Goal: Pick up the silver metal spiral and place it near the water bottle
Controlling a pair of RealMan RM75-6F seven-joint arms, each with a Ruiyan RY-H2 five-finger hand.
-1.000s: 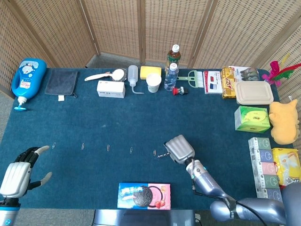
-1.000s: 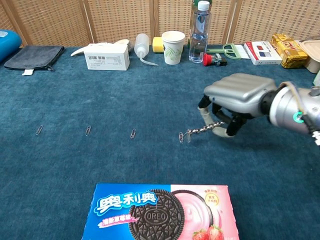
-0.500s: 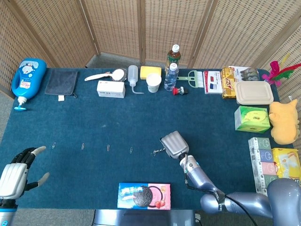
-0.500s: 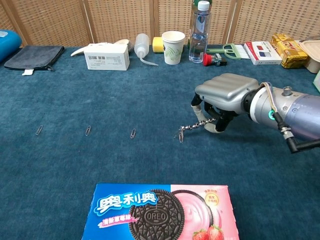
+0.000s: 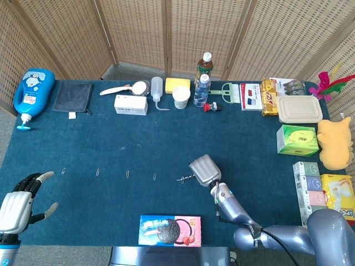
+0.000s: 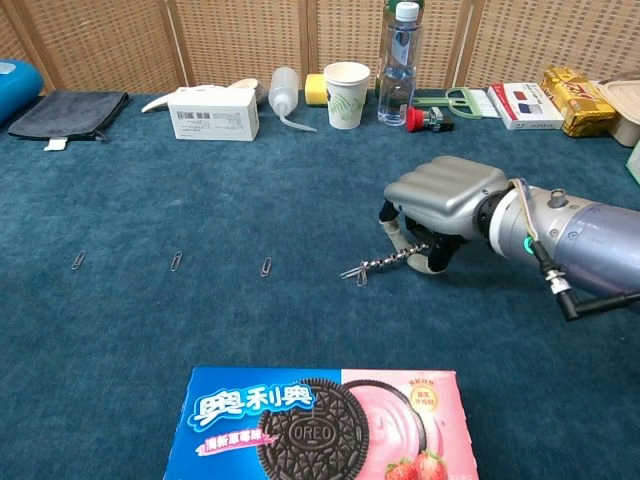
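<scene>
The right hand (image 6: 432,205) pinches one end of the silver metal spiral (image 6: 385,264), which slants low over the blue table (image 6: 200,330); its far tip seems to brush a paperclip (image 6: 361,275), though that is hard to judge. The pick-up is under way. Next comes a lift and carry toward the water bottle (image 6: 398,62). The left hand (image 5: 19,202) rests spread and empty.

On the desk (image 6: 120,180), the spiral (image 6: 383,265) lies mid-front under the right hand (image 6: 432,215), a paper clip (image 6: 266,267) to its left, the cookie box (image 6: 320,425) before it, and the water bottle (image 6: 398,65) far behind beside the paper cup (image 6: 346,95).
</scene>
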